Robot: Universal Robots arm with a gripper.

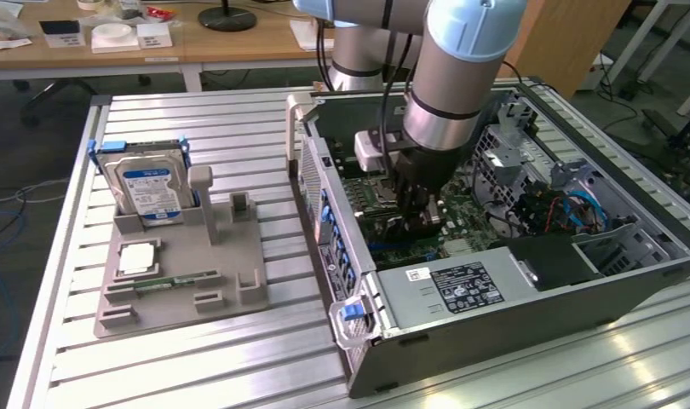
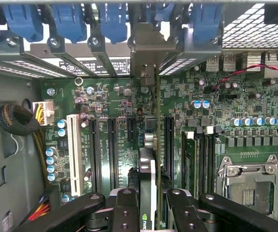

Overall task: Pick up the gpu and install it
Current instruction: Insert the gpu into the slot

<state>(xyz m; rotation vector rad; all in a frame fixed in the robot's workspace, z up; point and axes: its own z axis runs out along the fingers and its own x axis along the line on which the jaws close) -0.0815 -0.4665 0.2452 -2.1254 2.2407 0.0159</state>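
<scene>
One open computer case surrounds the gripper, with its motherboard beneath the jaws. Well apart from the jaws, a gray holder carries an upright hard drive and a flat memory stick. The jaws are clamped on the gpu, which sits edge-on between them. Its long axis runs away from the jaws, parallel to the expansion slots, with its metal bracket at the far end by the blue latches.

Slatted table: holder block is placed at the exterior view's left, computer case at its right. Hard drive is stood upright at the block's far end, with memory stick laid flat nearer the camera. Inside the case, the gpu is held edge-on within the gripper, above the motherboard.
</scene>
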